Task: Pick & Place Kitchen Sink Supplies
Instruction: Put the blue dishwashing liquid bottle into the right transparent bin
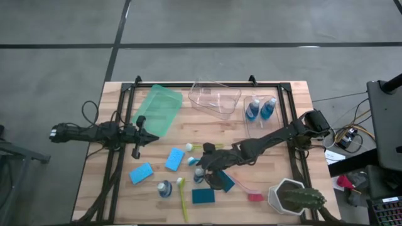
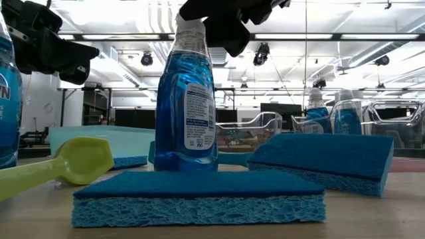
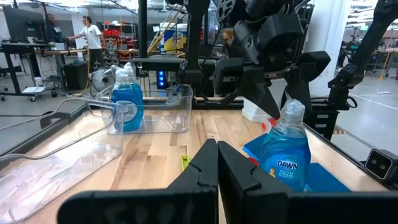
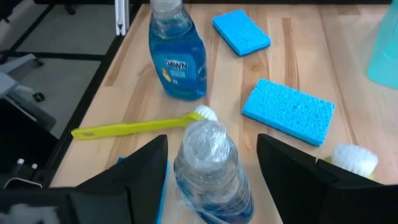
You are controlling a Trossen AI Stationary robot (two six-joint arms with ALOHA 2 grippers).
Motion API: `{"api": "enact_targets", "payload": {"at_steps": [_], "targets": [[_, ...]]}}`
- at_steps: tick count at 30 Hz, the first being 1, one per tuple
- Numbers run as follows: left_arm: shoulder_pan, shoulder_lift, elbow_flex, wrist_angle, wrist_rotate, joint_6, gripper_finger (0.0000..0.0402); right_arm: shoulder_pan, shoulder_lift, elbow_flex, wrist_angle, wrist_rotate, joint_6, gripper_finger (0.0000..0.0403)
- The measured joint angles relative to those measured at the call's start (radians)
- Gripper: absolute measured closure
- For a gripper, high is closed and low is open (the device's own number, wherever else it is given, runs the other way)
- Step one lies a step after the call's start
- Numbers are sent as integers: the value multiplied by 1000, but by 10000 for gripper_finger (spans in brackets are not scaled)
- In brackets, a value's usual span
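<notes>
Several supplies lie on the table. One blue-liquid bottle (image 1: pixel 198 177) (image 2: pixel 186 106) stands upright mid-table. My right gripper (image 1: pixel 202 168) (image 4: pixel 211 168) hangs open over it, a finger on each side of the pale cap (image 4: pixel 208 143), with gaps showing. A second bottle (image 1: pixel 165 188) (image 4: pixel 177 59) stands nearer the left. Light-blue sponges (image 1: pixel 141 172) (image 1: pixel 174 159), teal sponges (image 1: pixel 203 196) (image 1: pixel 226 182), yellow-green brushes (image 1: pixel 182 199) (image 1: pixel 201 147) and a red brush (image 1: pixel 248 191) lie flat around them. My left gripper (image 1: pixel 149 136) (image 3: pixel 217 168) is shut, by the green bin.
A green bin (image 1: pixel 157 110) lies at the far left. A clear bin (image 1: pixel 217 97) sits at the far middle, and another (image 1: pixel 260 116) holds two blue bottles. The white-potted cactus (image 1: pixel 295 198) stands at the near right corner. A person (image 3: pixel 93 34) is in the room beyond.
</notes>
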Motion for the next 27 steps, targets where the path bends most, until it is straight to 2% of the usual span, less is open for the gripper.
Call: {"api": "enact_targets", "payload": {"at_steps": [11, 23, 27], "targets": [[0, 0, 0, 0, 0, 0, 401, 0, 0, 0, -5, 0, 0, 202], [0, 0, 0, 0, 0, 0, 401, 0, 0, 0, -4, -2, 0, 276], [0, 0, 0, 0, 0, 0, 401, 0, 0, 7, -7, -2, 0, 282]]}}
